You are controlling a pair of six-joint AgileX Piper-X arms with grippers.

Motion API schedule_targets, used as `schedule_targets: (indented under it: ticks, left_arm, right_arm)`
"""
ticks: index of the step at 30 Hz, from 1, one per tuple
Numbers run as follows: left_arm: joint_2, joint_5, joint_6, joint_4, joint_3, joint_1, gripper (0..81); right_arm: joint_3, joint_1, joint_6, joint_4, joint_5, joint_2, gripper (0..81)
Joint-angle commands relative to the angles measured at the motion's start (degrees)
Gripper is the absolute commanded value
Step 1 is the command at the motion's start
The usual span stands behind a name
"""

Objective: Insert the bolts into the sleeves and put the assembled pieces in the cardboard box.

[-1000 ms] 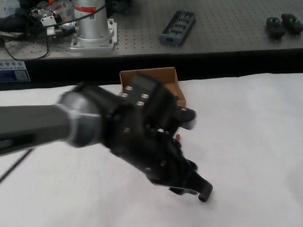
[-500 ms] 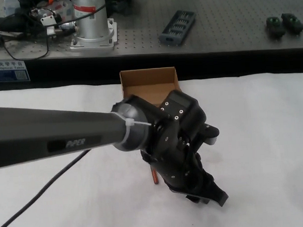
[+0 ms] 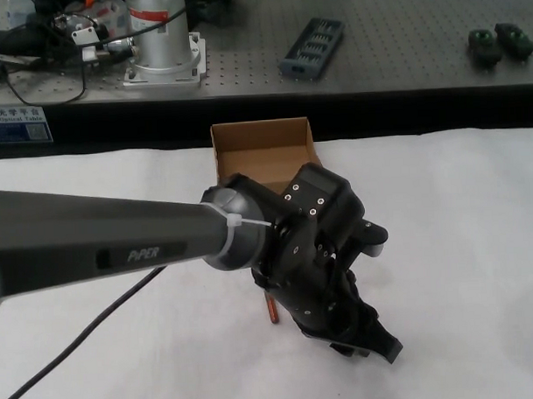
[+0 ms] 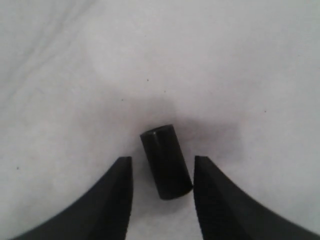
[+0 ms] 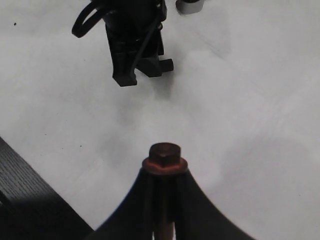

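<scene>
The left gripper (image 4: 161, 174) is down at the cloth (image 4: 240, 60) with its fingers spread, the gap wider than the sleeve (image 4: 165, 157) that lies between them. The sleeve is black and rests on its side on the cloth, a little askew. One end pokes out past the fingertips and the other lies back between them. A sliver of cloth shows on each side of it, so neither finger touches it and nothing is gripped.

In the high view the left arm (image 3: 119, 244) comes in over the cloth with its wrist bent down and the fingers low. Just beside the wrist, back from the fingers, a reddish loose bolt (image 3: 272, 310) lies on the cloth, partly hidden by the wrist. Behind the wrist, near it but apart, the box (image 3: 247, 141) sits open at the cloth's far edge. I cannot tell what it holds.

The right gripper (image 5: 164, 176) is closed on a rust-brown bolt (image 5: 165, 156). The shank is clamped between the fingers, and the hex head and its flange stand just past the fingertips. Well ahead of those fingertips the left gripper shows over the cloth. Part of it is a short cylinder (image 5: 190, 6), cut off at the view's edge.

Beyond the box, a perforated bench (image 3: 402, 55) carries a metal post (image 3: 160, 37) and a dark rack (image 3: 312, 47).
</scene>
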Motion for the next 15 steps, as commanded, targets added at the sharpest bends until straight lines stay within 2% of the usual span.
schedule_targets:
  ticks: [1, 12, 15]
  left_arm:
    - [0.19, -0.62, 0.65, 0.0, -0.71, -0.37, 29.6]
    - [2.13, -0.93, 0.65, -0.03, -0.71, -2.45, 29.5]
    - [2.19, -3.93, 0.65, -0.03, -0.71, -2.52, 27.3]
  right_arm:
    - [-0.12, -0.43, -0.33, -0.5, -0.99, 0.05, 2.8]
    - [-0.12, -0.43, -0.33, -0.51, -0.99, 0.05, 2.8]
    - [-0.12, -0.43, -0.33, -0.51, -0.99, 0.05, 2.8]
